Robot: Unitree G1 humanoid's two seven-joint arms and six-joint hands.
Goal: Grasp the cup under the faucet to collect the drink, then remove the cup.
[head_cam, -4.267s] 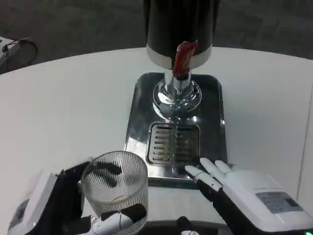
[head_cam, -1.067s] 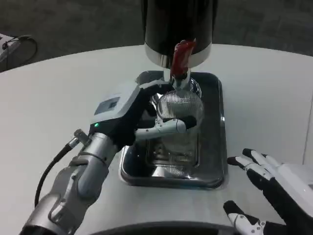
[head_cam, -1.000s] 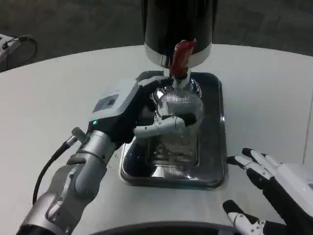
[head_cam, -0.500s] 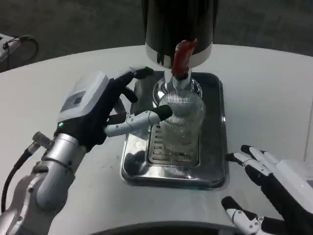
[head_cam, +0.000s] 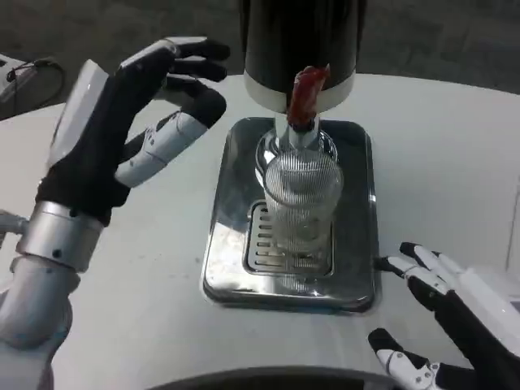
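Observation:
A clear ribbed glass cup [head_cam: 301, 203] stands upright on the drain grate of a shiny metal tray [head_cam: 230, 244], right below the spout of the black dispenser [head_cam: 301, 41] with its red tap lever [head_cam: 305, 96]. My left hand [head_cam: 126, 122] is raised to the left of the tray, fingers spread, holding nothing and apart from the cup. My right hand [head_cam: 455, 321] lies at the lower right, beside the tray's corner, fingers spread and empty.
The round white table [head_cam: 439, 162] extends on both sides of the tray. A dark cable [head_cam: 28, 73] lies at the far left edge. Dark floor shows beyond the table's rim.
My left hand let go of the cup, which now stands under the spout, and pulled back up and to the left with fingers spread. The right hand has barely moved.

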